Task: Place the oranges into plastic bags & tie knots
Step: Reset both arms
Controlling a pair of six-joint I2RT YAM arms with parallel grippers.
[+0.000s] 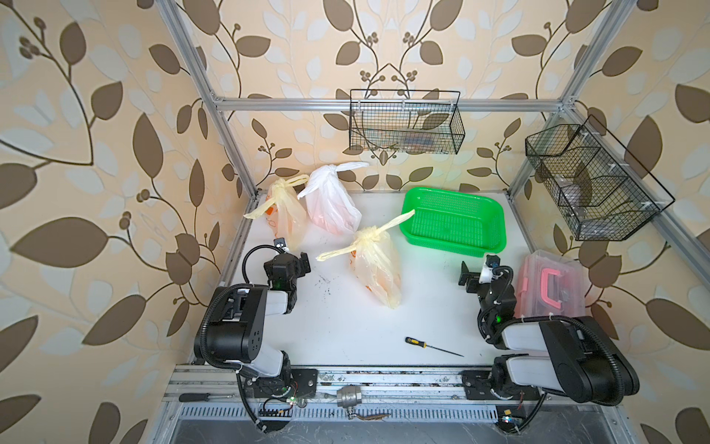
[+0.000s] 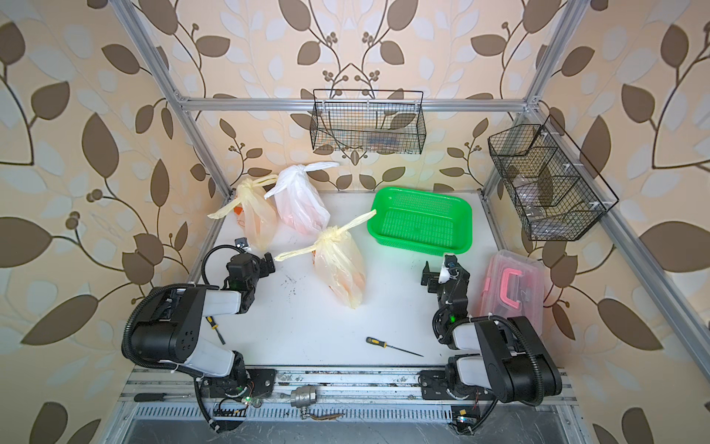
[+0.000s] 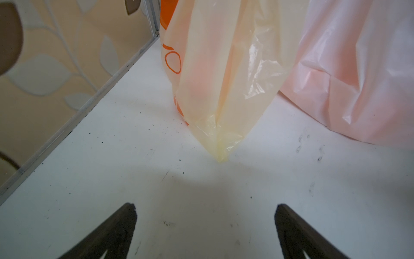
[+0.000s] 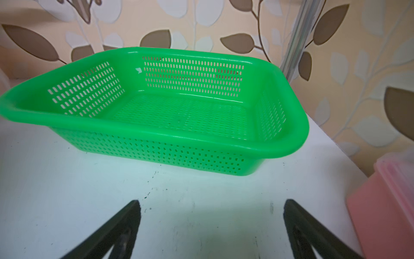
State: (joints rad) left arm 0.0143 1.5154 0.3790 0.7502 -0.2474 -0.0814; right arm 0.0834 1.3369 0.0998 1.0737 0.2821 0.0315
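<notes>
Presents left gripper (image 3: 205,206) and right gripper (image 4: 212,201) spread wide, empty. Shows plastic bags (image 1: 376,269) knotted shut on table (image 1: 345,326): two at far-left corner, one centre beside green basket (image 1: 453,221), tinted orange within.

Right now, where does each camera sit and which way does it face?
Both top views: high above the front edge, looking down at the table, with left arm and right arm.
Left wrist: low, facing the corner yellow bag and white bag; open left gripper shows.
Right wrist: low, facing the empty green basket; open right gripper shows.
Shared: top views also show these bags and basket.
</notes>
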